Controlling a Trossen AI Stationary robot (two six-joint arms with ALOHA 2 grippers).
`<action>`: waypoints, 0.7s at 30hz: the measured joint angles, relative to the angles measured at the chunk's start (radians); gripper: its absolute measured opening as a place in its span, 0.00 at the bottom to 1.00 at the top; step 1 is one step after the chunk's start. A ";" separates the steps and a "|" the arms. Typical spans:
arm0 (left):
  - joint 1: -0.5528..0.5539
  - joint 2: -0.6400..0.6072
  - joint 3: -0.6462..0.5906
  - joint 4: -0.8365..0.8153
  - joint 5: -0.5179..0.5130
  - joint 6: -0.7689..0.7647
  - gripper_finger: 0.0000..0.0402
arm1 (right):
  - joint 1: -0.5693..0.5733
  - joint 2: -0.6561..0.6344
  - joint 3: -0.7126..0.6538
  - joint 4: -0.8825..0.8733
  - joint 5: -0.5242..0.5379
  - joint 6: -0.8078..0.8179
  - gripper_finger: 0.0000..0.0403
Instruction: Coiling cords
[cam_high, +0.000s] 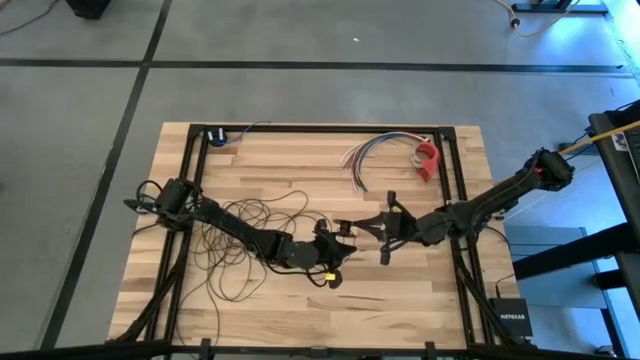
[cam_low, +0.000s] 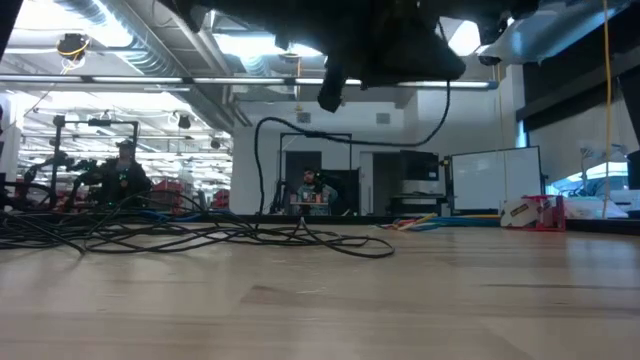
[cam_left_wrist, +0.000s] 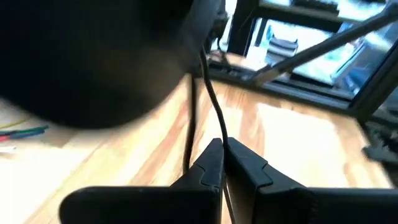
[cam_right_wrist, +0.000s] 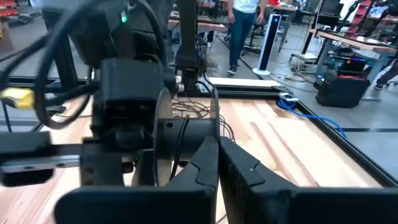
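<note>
The cords (cam_high: 240, 215) are one thin dark wire, lying in many loose loops on the wooden table's left half and seen as a low tangle (cam_low: 200, 235) in the low view. Near the table's middle my two grippers meet tip to tip. My left gripper (cam_high: 338, 240) comes from the left and my right gripper (cam_high: 350, 225) from the right. Both are shut, left gripper (cam_left_wrist: 222, 148) and right gripper (cam_right_wrist: 217, 146), the left with a strand of the wire at its tips, the right with a small black spool. The wire's end is not visible. My left gripper pinches one strand of the cord (cam_left_wrist: 219, 127) between its two fingertips, which lie nearly level and point toward the table's right. The strand rises clear of the table toward the other gripper; a second strand (cam_left_wrist: 189, 124) hangs beside the fingers. My right gripper is shut on the rim of a small black spool with a strand of the cord (cam_right_wrist: 216, 118) around it. The fingers lie nearly level and point toward the table's left, above the table. The left arm's wrist stands close in front, and the rest of the strand is hard to follow.
A bundle of multicoloured wires (cam_high: 368, 155) and a red piece (cam_high: 428, 160) lie at the far right, and a small blue object (cam_high: 215, 135) lies at the far left corner. A black frame rail (cam_high: 320, 128) runs along the far edge. Bare wood (cam_high: 400, 290) shows at the near right.
</note>
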 joint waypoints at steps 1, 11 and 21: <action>-0.001 0.000 0.000 -0.013 -0.001 0.001 0.00 | 0.000 -0.016 0.000 -0.027 -0.002 0.005 0.02; 0.002 -0.005 0.002 -0.154 -0.015 0.000 0.00 | 0.000 -0.140 0.000 -0.250 -0.159 0.079 0.02; 0.004 -0.075 0.001 -0.316 -0.044 -0.031 0.00 | 0.000 -0.150 0.000 -0.429 -0.199 0.082 0.02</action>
